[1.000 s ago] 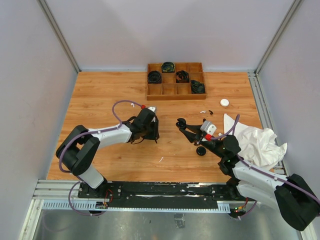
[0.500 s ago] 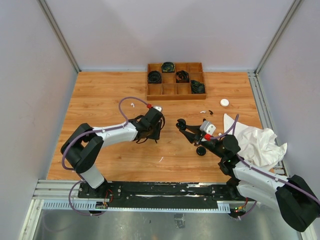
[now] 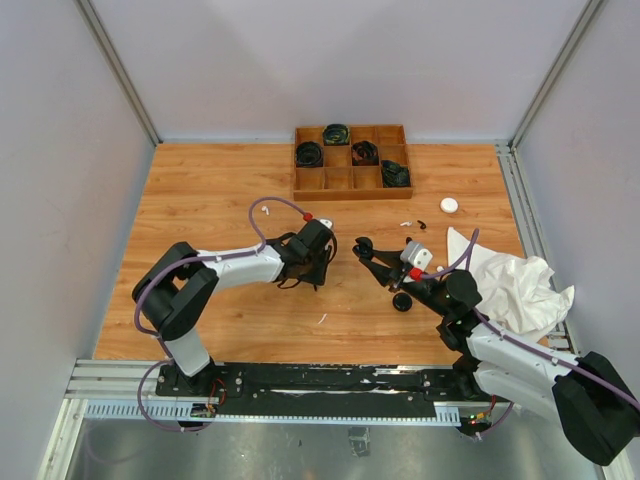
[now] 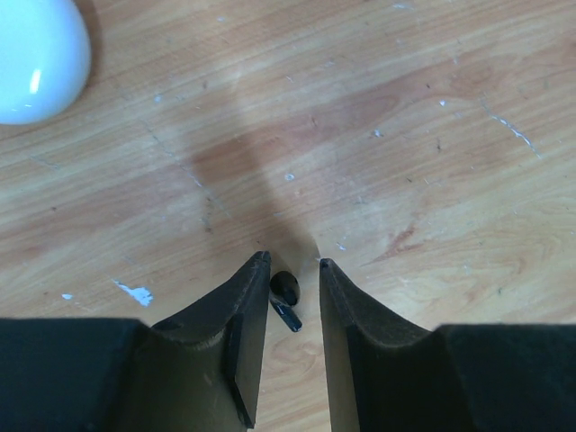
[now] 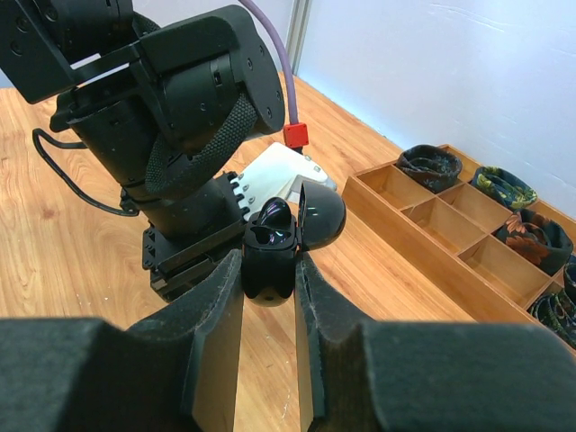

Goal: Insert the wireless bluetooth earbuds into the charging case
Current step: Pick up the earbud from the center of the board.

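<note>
My left gripper [image 3: 318, 268] points down at the wood table [image 3: 220, 200], its jaws a narrow gap apart. In the left wrist view a black earbud [image 4: 285, 290] sits between the fingertips of the gripper [image 4: 292, 261]. It lies against the left finger, with a gap to the right finger. My right gripper [image 5: 270, 256] is shut on a black charging case [image 5: 268, 281], which is also seen from above [image 3: 362, 246]. The case's lid [image 5: 322, 216] is open and a glossy black earbud [image 5: 275, 220] sits in one slot. The two grippers are close together.
A second black case [image 3: 402, 301] lies by the right arm and a white case [image 3: 449, 205] at the back right. Loose earbuds [image 3: 405, 223] [image 3: 263, 210] [image 3: 322, 319] lie about. A wooden tray [image 3: 352, 192] holds rolled dark cloths. A white cloth [image 3: 510, 285] lies at the right. A white rounded object [image 4: 36, 54] lies near the left gripper.
My left arm has slid to the right, bringing its gripper closer to the right gripper and the open case. The right arm and case have not moved.
</note>
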Controlling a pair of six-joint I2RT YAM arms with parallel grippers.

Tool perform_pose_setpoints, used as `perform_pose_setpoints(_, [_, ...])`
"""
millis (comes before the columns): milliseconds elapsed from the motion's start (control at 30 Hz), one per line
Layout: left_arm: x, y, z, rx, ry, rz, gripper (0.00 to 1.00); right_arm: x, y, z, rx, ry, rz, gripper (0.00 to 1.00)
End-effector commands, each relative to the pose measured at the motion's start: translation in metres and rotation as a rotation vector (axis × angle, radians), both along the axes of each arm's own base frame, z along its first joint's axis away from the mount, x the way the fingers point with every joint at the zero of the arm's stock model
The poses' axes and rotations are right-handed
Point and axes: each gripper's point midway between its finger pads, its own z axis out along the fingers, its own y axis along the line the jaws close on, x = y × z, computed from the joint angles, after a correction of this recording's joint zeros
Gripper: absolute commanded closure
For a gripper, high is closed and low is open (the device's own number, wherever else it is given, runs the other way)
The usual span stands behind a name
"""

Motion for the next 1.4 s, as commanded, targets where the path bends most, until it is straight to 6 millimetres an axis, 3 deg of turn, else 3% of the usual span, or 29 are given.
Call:
perform_pose_setpoints(0, [-0.004,-0.015,0.010,-0.037,0.006,-0.055,0.66,-0.003,0.005,0.022,0.026,-0.059,0.011,0.96])
perform_pose_setpoints(300, [-0.006,-0.009,0.033,-0.062,-0.028,-0.016,0.66,-0.003,0.005,0.023,0.027,-0.058,0.006,0.96])
perform_pose_setpoints(833, [-0.010,0.006,0.002,0.067,0.025,0.026,0.66,-0.002,-0.003,0.021,0.022,-0.046,-0.028,0.96])
perform_pose_setpoints(1000, [-0.014,0.000,-0.003,0.069,0.039,0.010,0.66,-0.002,-0.002,0.022,0.023,-0.046,-0.028,0.96])
perform_pose_setpoints(1367, [-0.025,0.009,-0.006,0.106,0.055,0.014,0.71,-0.004,-0.003,0.024,0.029,-0.049,-0.025,0.96])
